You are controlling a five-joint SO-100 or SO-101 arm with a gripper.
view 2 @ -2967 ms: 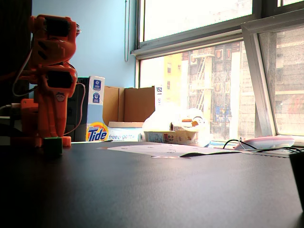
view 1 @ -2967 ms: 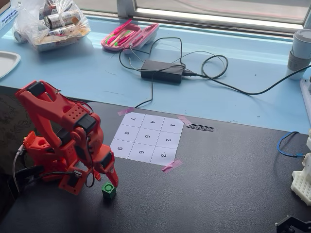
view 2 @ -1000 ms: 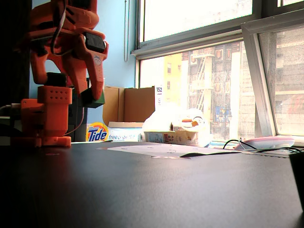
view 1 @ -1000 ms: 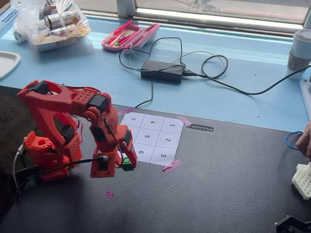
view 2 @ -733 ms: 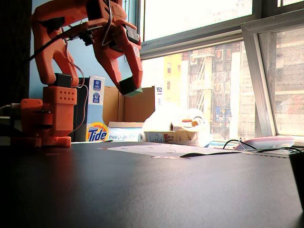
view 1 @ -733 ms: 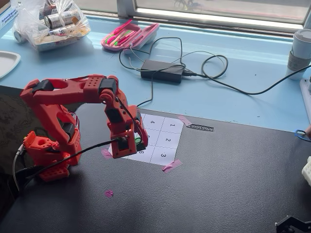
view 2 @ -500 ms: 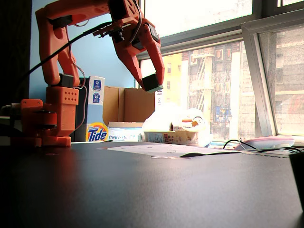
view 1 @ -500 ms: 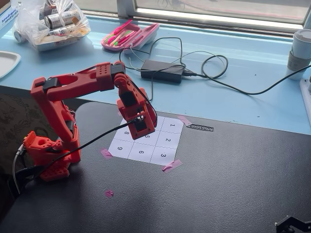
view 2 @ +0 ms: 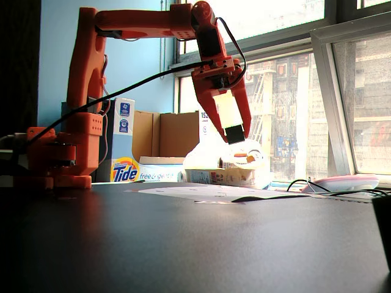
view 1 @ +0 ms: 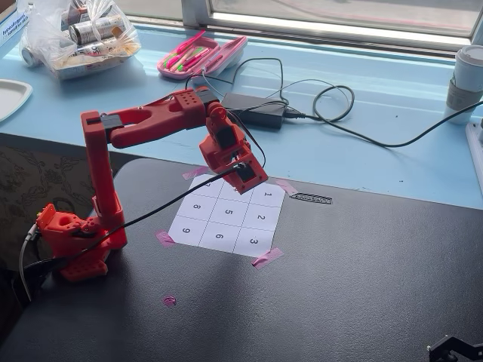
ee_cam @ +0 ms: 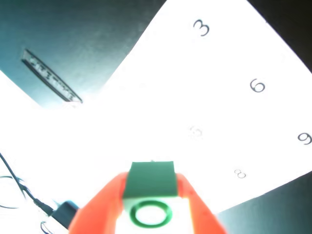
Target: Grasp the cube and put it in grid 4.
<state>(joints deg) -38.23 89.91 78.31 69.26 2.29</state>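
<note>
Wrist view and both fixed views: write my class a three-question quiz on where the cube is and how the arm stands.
1. True or false: the cube lies on the numbered sheet.
2. The gripper is: A open and empty, B shut on the cube, C not in view.
3. In the wrist view, which digit sits nearest the right edge?

Key: 1 false, it is held above the sheet. 2 B. 3 the 9.

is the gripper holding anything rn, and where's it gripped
Yes: the gripper holds the green cube, pinched by two opposite side faces between the orange fingers, above the numbered sheet.
</note>
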